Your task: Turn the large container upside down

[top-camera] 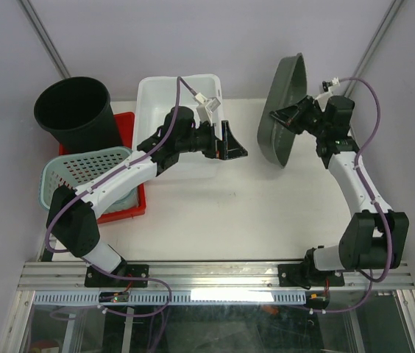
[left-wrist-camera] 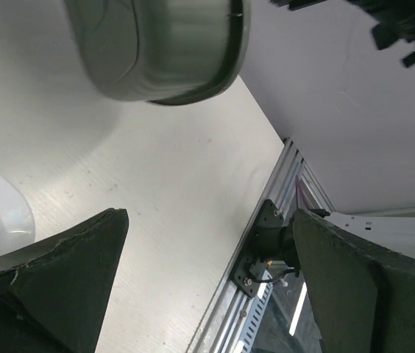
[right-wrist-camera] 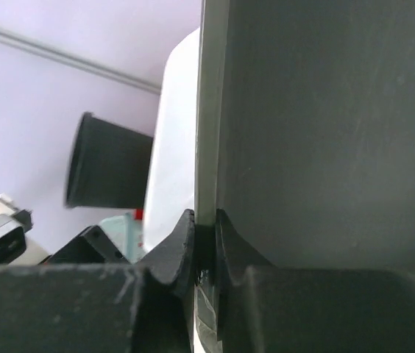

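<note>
Top: large container [top-camera: 285, 110] tilted near-vertical, rear-right of counter [top-camera: 229, 213]; right hand [top-camera: 279, 118] grasping it. Left hand [top-camera: 233, 143] released, empty, nearby.
L wrist: outer wall in view.
R wrist: thin rim [right-wrist-camera: 209, 110] pinched tight.
Judged stiff, light, smooth plastic; hold at rim, slip risk.

One each: grey tub [top-camera: 284, 81], white bin [top-camera: 154, 110], black bucket [top-camera: 75, 112], teal basket [top-camera: 82, 168], red tray [top-camera: 126, 126].

Smooth grey-green plastic container [top-camera: 285, 81], glossy white plastic tub [top-camera: 152, 99], matt tabletop [top-camera: 229, 213], aluminium rail [top-camera: 215, 273]
</note>
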